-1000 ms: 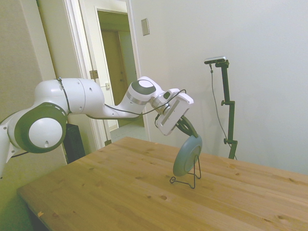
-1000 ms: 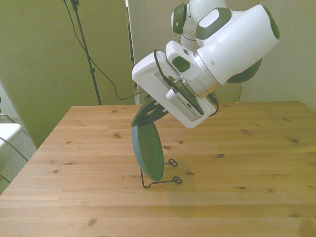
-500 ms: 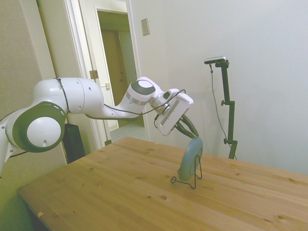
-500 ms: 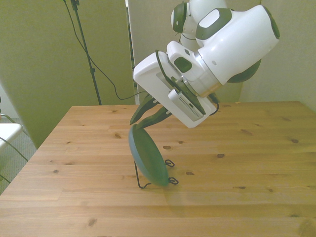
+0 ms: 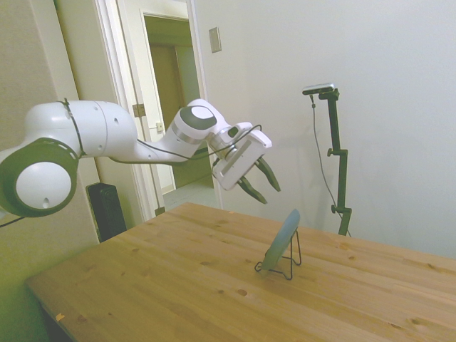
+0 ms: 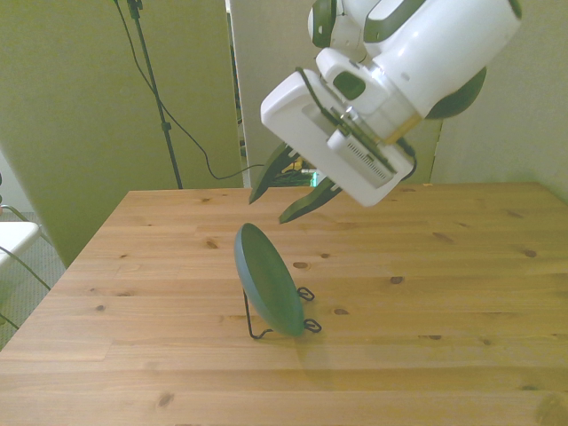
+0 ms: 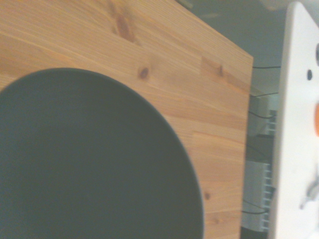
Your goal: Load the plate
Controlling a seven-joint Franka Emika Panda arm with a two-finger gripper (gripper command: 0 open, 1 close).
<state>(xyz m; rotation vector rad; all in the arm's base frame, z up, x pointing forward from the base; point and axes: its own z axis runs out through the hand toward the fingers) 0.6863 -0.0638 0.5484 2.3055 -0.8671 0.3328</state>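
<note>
The plate (image 6: 269, 279) is found seated on edge in the wire stand (image 6: 282, 323), leaning back against the stand's upright, on the wooden table (image 6: 444, 293). The gripper (image 6: 284, 188) is held above and to the face side of the plate's top rim, clear of it, with its 2 fingers spread apart and nothing held between them. In the wrist view, the plate's dark face (image 7: 84, 164) fills the lower left of the frame.

The loading step is judged complete, the plate being carried by the stand alone.

1 risk is noted: the plate is supported only by thin wire at its lower edge and back, and a fingertip brushing the rim, which lies below and to one side of the gripper, could tip it forward or slide the light stand across the table. A retreat upward and away from the plate is judged safest
</note>
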